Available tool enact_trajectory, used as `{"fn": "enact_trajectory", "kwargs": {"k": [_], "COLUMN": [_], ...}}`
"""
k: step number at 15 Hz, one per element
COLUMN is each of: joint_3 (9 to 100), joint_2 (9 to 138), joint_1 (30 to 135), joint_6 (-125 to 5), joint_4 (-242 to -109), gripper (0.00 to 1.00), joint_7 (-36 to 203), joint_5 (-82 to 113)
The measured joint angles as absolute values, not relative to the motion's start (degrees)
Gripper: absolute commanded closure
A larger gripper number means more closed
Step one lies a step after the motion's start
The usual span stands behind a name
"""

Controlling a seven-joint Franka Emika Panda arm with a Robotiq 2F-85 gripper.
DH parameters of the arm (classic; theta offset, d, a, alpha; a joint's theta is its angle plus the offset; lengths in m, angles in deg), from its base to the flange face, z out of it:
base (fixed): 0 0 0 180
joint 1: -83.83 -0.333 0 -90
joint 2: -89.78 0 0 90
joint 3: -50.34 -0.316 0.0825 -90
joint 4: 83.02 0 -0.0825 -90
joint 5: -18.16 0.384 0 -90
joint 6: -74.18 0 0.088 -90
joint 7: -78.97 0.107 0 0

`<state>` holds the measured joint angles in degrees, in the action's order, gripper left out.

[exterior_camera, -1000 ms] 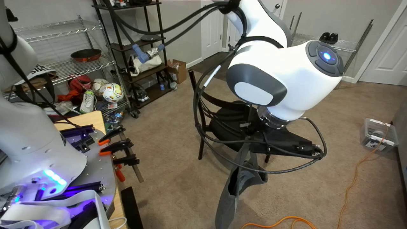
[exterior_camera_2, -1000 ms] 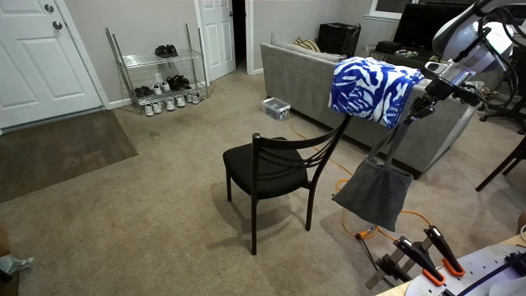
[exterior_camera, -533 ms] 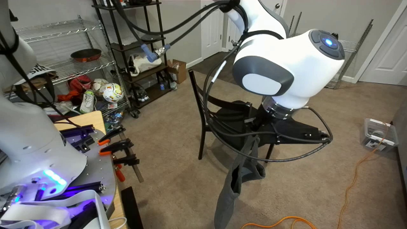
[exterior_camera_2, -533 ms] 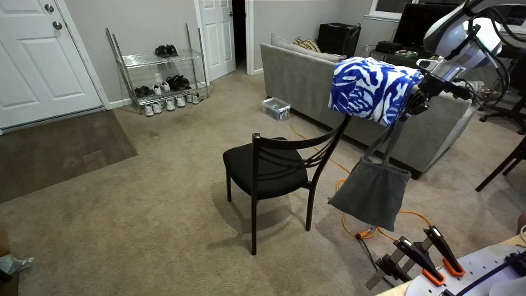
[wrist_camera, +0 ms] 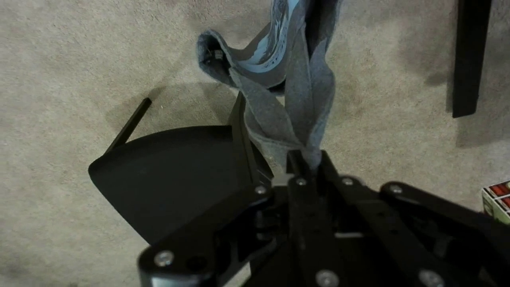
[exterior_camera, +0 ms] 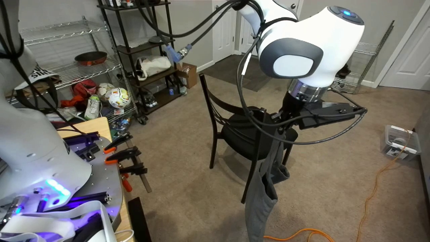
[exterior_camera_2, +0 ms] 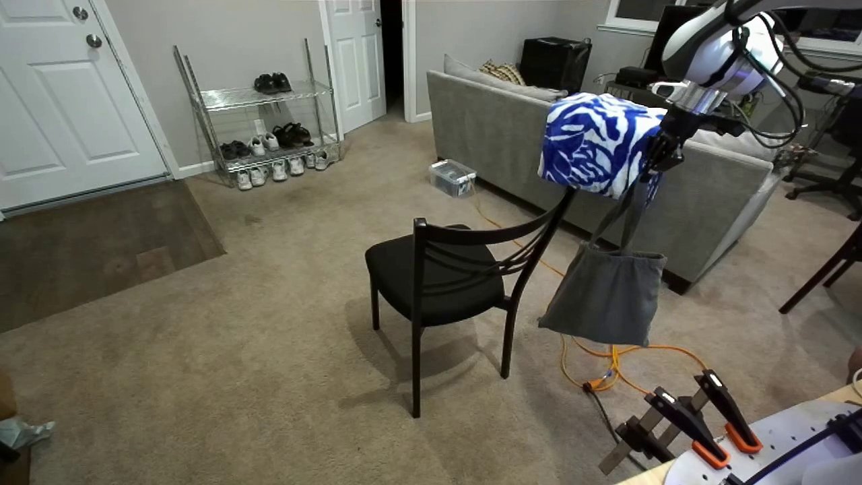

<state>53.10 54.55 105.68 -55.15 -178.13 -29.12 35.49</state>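
Observation:
A grey cloth bag (exterior_camera_2: 609, 296) hangs by its straps (wrist_camera: 299, 87) from my gripper (wrist_camera: 310, 158), which is shut on them. Its body dangles above the carpet, and in an exterior view the bag (exterior_camera: 260, 201) looks narrow and folded. Just beside it stands a black chair (exterior_camera_2: 441, 283) with a curved slatted back. From the wrist, the chair's seat (wrist_camera: 171, 171) lies left of the jaws, and the bag overlaps the end of the chair back. Whether bag and chair touch, I cannot tell. In an exterior view, cables partly cover the fingertips.
Behind the gripper is a grey sofa (exterior_camera_2: 498, 114) with a blue-and-white cloth (exterior_camera_2: 592, 141) over its back. Orange cord (exterior_camera_2: 606, 385) lies on the carpet under the bag. Several clamps (exterior_camera: 122, 154) jut from the table edge. A dark bar (wrist_camera: 470, 56) and a box (wrist_camera: 498, 199) appear at right.
The arm has risen and moved toward the chair, carrying the bag along. The bag's bottom hangs higher than before. The chair has stayed put and the grip is unchanged.

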Motion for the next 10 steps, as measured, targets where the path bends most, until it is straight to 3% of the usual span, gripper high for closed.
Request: {"fn": "enact_trajectory", "kwargs": {"k": [10], "joint_3": [51.3], "joint_2": [48.3], "joint_1": [104.3], "joint_6": [-55.6], "joint_4": [-165.8], "gripper": [0.98], "joint_7": [-28.5], "joint_5": [35.3]}}
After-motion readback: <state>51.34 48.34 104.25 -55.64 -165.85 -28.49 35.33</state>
